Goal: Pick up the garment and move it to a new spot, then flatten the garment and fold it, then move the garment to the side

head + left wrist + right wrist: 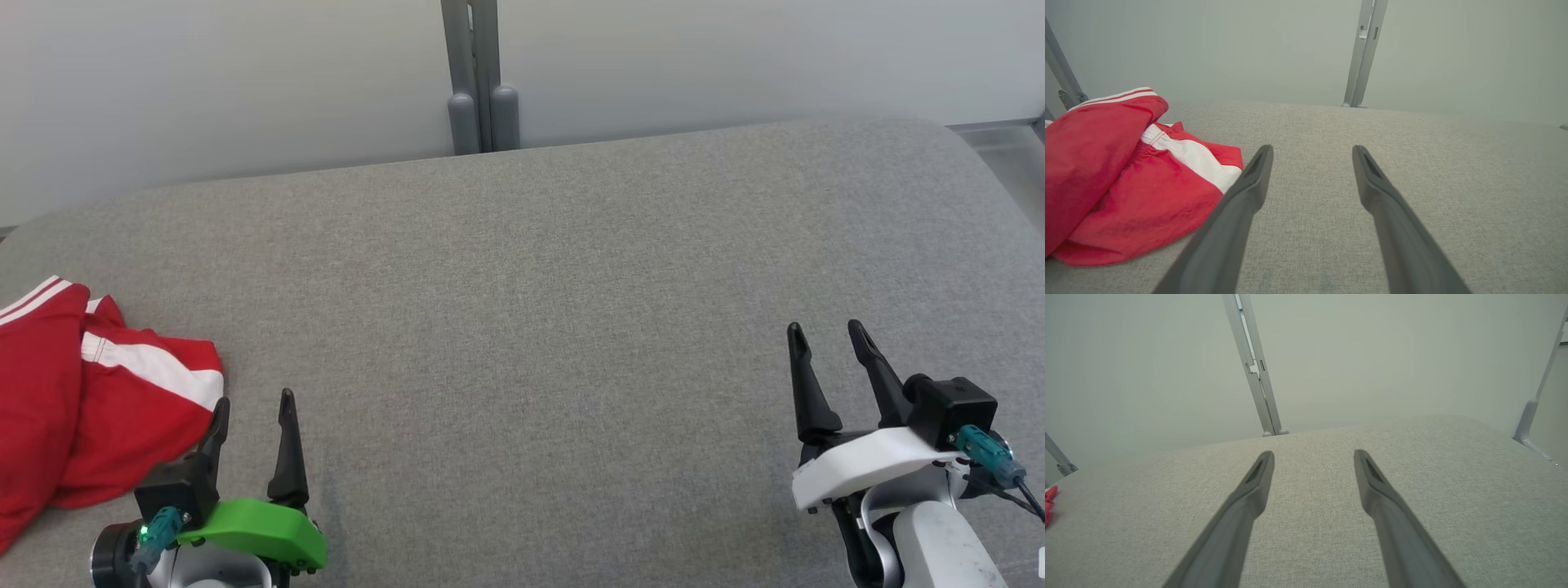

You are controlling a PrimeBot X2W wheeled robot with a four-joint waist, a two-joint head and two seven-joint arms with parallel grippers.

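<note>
The garment (90,400) is red with white stripes and lies crumpled at the left edge of the grey fabric surface (539,278). In the left wrist view the garment (1122,179) bunches just left of my fingers. My left gripper (255,400) stands open at the lower left, its left finger close beside the cloth's right edge, with nothing between the fingers. Far off at the lower right, my right gripper (824,328) is open over bare fabric. A small red edge of the garment (1049,504) shows at the far left of the right wrist view.
A pale wall runs behind the surface, with a grey metal post (480,77) standing at its back edge in the middle. Another post (1533,404) rises at the right in the right wrist view. The surface's corners are rounded.
</note>
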